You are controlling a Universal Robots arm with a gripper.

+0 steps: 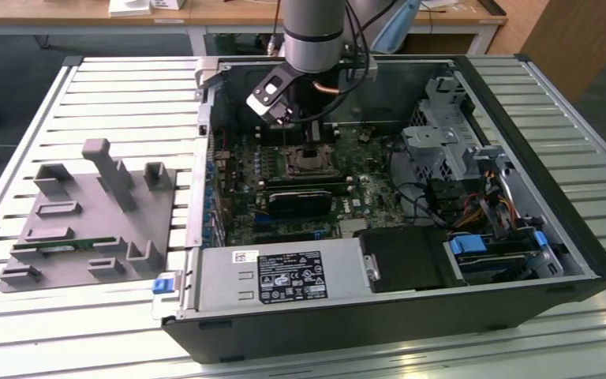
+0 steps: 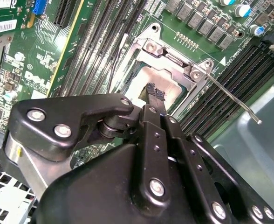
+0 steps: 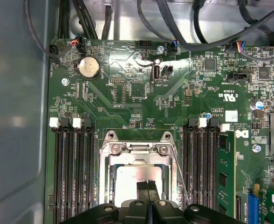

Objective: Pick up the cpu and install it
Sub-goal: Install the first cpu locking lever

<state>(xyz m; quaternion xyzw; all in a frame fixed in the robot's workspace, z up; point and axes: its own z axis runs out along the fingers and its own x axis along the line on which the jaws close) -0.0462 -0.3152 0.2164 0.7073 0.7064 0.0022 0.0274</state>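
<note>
One flat silver-grey cpu [image 3: 134, 179] lies framed in metal — end effector [image 3: 148, 189] above.

Exterior view. An open computer case [image 1: 555, 237] lies on a slatted white table [image 1: 124, 95], motherboard [image 1: 282, 197] exposed. The robot arm [image 1: 319, 31] reaches down over the metal-framed socket [image 1: 311, 160]. A grey fixture block [image 1: 87, 221] sits beside the case, toward the exterior view's left.
</note>
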